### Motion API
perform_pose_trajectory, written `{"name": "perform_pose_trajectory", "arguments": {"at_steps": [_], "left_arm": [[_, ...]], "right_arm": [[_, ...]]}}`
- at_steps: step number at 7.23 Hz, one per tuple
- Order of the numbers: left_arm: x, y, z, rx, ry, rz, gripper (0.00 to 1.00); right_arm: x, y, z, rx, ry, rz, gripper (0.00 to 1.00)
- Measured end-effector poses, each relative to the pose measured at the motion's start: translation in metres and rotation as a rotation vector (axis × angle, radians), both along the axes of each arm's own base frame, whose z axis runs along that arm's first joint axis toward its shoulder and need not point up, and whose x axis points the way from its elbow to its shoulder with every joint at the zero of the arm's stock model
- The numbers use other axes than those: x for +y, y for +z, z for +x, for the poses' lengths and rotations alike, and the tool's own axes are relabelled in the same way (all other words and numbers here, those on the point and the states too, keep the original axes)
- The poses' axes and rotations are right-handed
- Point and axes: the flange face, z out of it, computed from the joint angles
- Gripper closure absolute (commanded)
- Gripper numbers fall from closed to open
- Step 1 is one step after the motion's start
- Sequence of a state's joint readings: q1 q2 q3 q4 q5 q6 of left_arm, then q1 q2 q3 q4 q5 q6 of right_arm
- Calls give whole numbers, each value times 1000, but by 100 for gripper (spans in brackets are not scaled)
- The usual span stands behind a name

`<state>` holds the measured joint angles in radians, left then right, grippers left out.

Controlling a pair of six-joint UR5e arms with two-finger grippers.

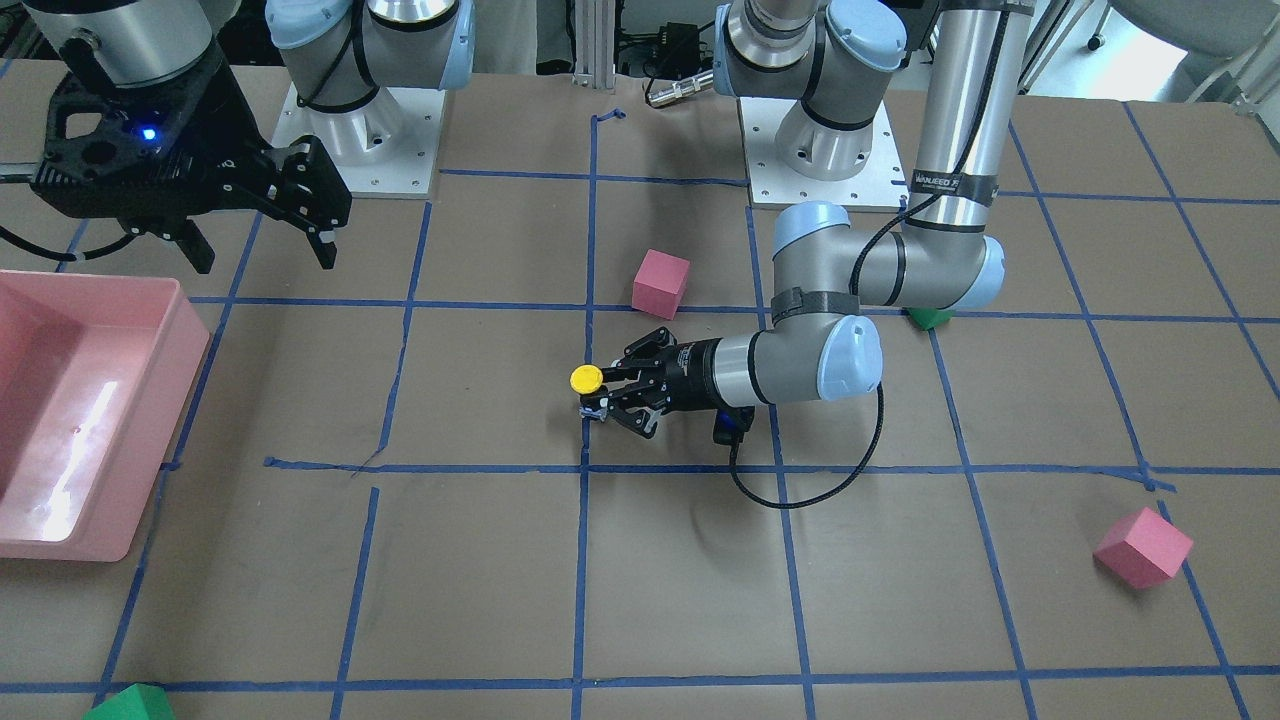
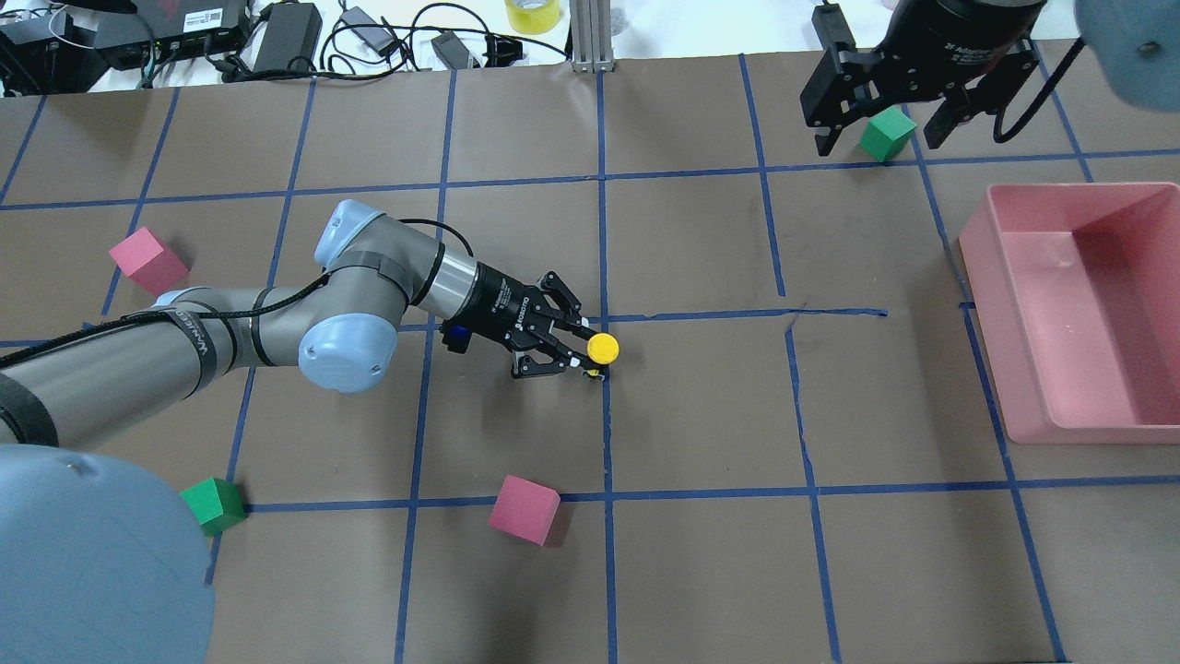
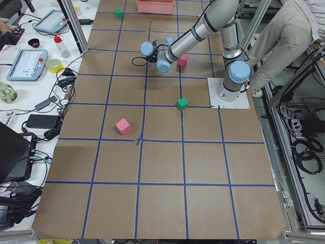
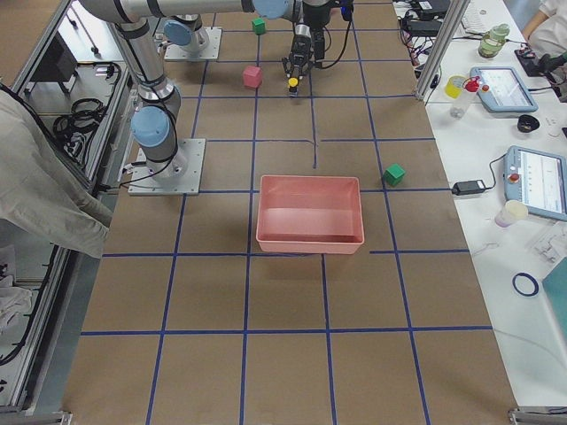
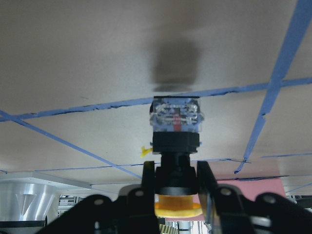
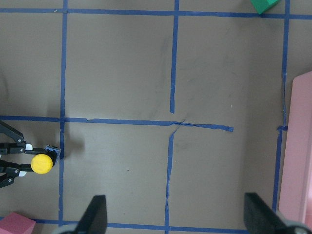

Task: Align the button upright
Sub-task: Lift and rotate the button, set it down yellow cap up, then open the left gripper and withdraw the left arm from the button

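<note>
L gripper (image 2: 591, 354), arm lying low and roughly horiz., has its fingers (image 5: 148, 176) clamped on the black neck of the button (image 2: 604, 348), just under the yellow cap. Btn sits cap-up and base-down at a blue tape line (image 2: 606, 433) near table ctr; can't tell if the base touches the paper. R gripper (image 1: 258, 240) hangs high w/ fingers spread wide, holding nothing, near the pink bin (image 2: 979, 251).

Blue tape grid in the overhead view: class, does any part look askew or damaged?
Yes. Right of the yellow-capped push-button, the blue tape grid breaks: a horizontal strip ends short, and the verticals above and below it meet off-line.
</note>
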<state>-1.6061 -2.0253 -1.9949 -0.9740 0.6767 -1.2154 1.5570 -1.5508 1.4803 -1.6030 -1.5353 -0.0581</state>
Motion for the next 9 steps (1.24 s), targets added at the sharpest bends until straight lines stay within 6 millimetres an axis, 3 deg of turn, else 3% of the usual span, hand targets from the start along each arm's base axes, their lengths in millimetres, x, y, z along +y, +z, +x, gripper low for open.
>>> {"name": "perform_pose_trajectory", "arguments": {"at_steps": [1,3,5,7,9], "left_arm": [[0,-1,0,-5,-6,-4,0],[-2,2,1,-11,-5,-9,0],[-14,21,7,-72,-15,-62,0],[-46,72,25,-241,-54,-129,0],[-65,128,57,-468,-278,-314,0]], "right_arm": [[0,0,0,0,0,0,0],[0,0,0,0,0,0,0],[0,0,0,0,0,0,0],[0,0,0,0,0,0,0],[0,-2,0,0,0,4,0]]}}
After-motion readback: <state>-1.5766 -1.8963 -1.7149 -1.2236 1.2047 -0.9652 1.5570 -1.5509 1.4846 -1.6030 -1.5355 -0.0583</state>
